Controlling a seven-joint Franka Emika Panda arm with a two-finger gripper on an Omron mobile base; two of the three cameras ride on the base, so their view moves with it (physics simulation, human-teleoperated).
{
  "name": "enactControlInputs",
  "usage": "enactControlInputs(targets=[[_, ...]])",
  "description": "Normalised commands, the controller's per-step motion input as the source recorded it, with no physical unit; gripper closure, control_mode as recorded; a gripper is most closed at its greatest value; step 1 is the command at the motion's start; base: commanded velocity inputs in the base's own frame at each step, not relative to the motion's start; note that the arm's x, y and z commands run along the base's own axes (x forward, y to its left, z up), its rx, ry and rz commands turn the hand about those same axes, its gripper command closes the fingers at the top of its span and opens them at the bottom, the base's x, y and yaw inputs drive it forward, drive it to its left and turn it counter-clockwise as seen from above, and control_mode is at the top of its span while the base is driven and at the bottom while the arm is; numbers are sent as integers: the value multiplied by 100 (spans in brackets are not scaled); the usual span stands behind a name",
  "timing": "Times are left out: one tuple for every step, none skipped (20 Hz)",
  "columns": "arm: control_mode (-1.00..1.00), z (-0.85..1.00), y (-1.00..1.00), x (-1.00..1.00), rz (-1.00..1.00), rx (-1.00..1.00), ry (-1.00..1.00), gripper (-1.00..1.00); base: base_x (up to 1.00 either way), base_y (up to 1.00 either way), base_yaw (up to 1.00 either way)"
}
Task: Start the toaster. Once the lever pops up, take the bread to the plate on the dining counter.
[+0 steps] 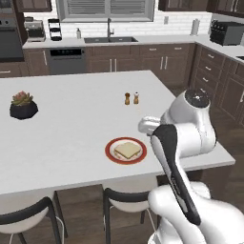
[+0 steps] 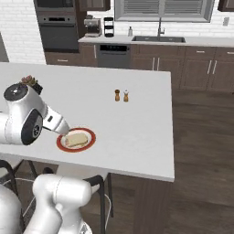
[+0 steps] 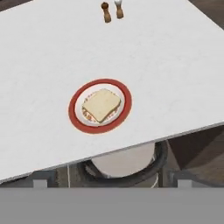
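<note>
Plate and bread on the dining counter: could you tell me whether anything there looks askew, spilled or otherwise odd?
Nothing stands out. The bread lies flat inside the plate, turned a little but within the rim, and the two shakers stand upright on the counter.

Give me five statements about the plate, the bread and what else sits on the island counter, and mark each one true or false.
1. The bread lies flat on the plate. True.
2. The plate has a blue rim. False: its rim is red.
3. Two small shakers stand side by side on the dining counter, apart from the plate. True.
4. The potted succulent stands on the plate beside the bread. False: it stands on the counter, far from the plate.
5. The plate sits near the counter edge, above a stool. True.
</note>
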Motion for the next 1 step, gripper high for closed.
enactControlInputs(targets=[[-100,1,25,-100,0,-3,-3,-100,0,0,0]])
